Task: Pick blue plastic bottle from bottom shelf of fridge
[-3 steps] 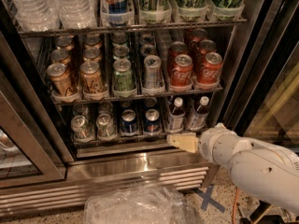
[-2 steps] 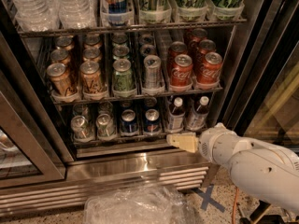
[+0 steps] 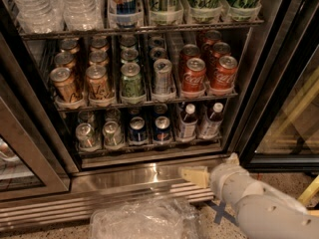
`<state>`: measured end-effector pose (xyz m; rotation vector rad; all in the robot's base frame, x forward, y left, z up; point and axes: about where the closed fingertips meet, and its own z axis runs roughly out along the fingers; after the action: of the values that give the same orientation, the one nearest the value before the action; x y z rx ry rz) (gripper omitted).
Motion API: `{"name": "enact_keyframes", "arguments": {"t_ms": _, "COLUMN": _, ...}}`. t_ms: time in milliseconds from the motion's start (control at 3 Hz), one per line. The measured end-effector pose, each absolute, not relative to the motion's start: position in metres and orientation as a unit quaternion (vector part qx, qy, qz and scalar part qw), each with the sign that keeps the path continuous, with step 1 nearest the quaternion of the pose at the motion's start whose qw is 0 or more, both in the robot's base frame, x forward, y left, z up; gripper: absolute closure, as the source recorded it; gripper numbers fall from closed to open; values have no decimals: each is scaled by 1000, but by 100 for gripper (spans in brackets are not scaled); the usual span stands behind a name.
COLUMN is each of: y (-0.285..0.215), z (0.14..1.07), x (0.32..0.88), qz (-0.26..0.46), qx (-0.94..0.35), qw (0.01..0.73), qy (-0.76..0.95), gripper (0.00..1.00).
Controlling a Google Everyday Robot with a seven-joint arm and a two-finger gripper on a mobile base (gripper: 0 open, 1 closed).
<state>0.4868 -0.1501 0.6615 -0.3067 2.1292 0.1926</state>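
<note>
The fridge (image 3: pixel 251 78) stands open over a speckled floor (image 3: pixel 281 182), with a crumpled clear plastic bag (image 3: pixel 144 218) by its base grille. The blue plastic bottle (image 3: pixel 187 123) stands upright, right of the cans on the bottom shelf (image 3: pixel 149 150). The gripper (image 3: pixel 195 176) hangs outside, below the bottle and apart from it; I cannot tell whether it is open or closed.

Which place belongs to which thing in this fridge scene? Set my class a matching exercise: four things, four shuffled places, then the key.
Things
1. blue plastic bottle
2. red cola cans
3. large water bottles
4. gripper

Places
A. top rack in view, left side
B. outside the fridge, low, in front of its steel base
C. bottom shelf, right side
D. middle rack, right side

Pairs: 1-C, 2-D, 3-A, 4-B
</note>
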Motion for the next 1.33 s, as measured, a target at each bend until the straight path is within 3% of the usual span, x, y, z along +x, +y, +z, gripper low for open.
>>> {"name": "enact_keyframes", "arguments": {"t_ms": 333, "y": -117, "z": 615, "x": 478, "qz": 91, "qx": -122, "qw": 466, "qy": 871, "gripper": 0}}
{"name": "enact_keyframes", "arguments": {"t_ms": 667, "y": -98, "z": 623, "x": 497, "qz": 106, "qx": -98, "qw": 516, "qy": 845, "gripper": 0}}
{"name": "enact_keyframes", "arguments": {"t_ms": 1333, "y": -93, "z": 633, "x": 503, "qz": 110, "qx": -83, "qw": 549, "qy": 824, "gripper": 0}}
